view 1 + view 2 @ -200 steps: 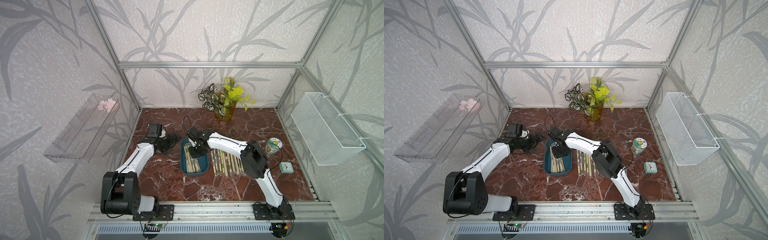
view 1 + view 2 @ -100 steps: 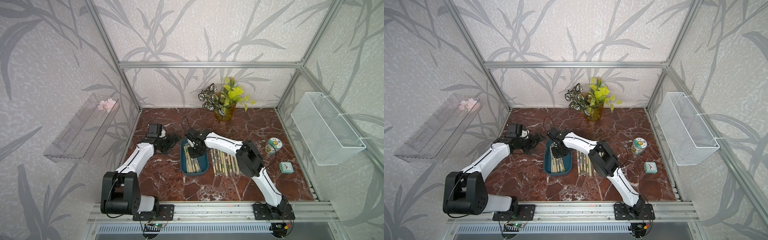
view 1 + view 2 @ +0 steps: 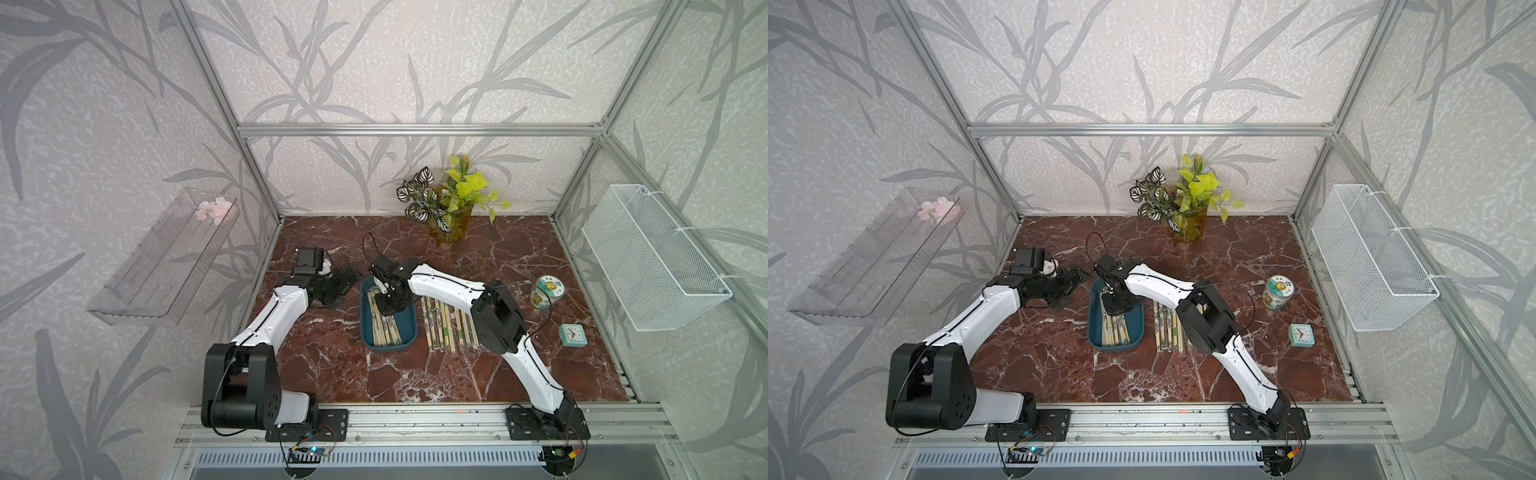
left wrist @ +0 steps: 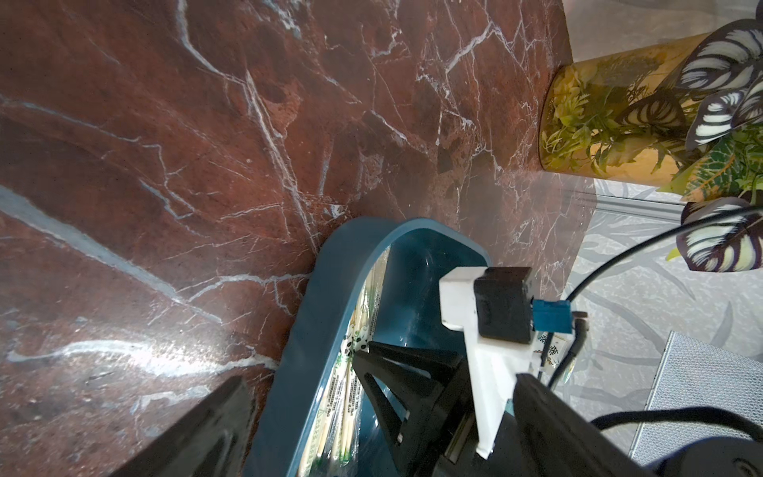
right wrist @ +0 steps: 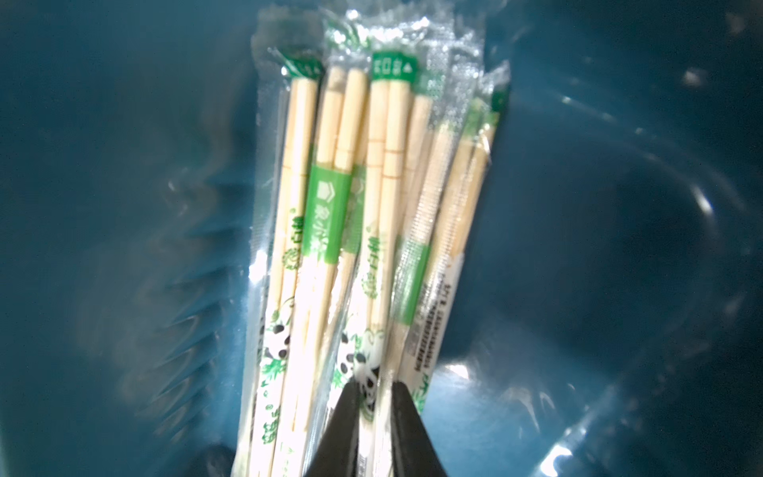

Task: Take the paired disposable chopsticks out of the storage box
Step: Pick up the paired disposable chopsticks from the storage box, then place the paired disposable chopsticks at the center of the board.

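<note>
Right now my right claw (image 5: 375, 388) is down inside the storage box (image 3: 409, 332), toward its far end. In the right wrist view its two black fingers (image 5: 342, 421) sit close on either side of one wrapped pair, right at the panda print, so I read it as still closing on that pair. The paired disposable chopsticks (image 5: 342, 206) lie as a loose bundle running lengthwise along the box floor. The bundle reaches from under the claw toward the box's near end, with the green-capped ends pointing away from the fingers. In both top views the bundle fills the middle of the box (image 3: 1138, 328), and the teal floor on either side of it is bare.

My left claw (image 3: 349, 276) hangs low just outside the box's far left corner, jaws apart and holding nothing. From its wrist camera I see the box's curved rim (image 4: 305, 330) close by.

Another row of wrapped pairs (image 3: 446, 328) lies on the marble table (image 3: 332, 365), just beside the box's right wall and under my right forearm.
</note>
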Action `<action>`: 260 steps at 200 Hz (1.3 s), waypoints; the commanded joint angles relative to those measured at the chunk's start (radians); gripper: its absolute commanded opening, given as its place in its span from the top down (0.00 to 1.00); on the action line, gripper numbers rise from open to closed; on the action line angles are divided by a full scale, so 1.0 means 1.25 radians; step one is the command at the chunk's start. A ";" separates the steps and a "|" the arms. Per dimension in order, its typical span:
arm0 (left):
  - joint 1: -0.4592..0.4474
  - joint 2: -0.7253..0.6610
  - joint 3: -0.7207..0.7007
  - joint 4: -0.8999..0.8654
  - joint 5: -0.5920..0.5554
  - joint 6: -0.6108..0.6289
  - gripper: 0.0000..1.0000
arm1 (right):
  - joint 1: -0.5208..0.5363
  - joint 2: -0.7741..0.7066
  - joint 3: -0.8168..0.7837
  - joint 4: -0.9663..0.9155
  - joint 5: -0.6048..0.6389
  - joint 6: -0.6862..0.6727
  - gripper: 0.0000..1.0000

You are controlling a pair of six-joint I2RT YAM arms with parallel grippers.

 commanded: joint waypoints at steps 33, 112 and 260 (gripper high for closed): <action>0.004 0.004 0.008 0.008 -0.002 0.004 0.00 | 0.004 0.025 0.024 -0.032 0.004 -0.005 0.86; 0.004 0.004 0.009 0.013 0.003 0.003 0.00 | -0.001 -0.047 0.036 -0.032 -0.008 0.009 1.00; 0.002 0.004 0.016 0.024 0.033 0.001 0.00 | -0.130 -0.300 -0.225 0.154 -0.090 0.132 1.00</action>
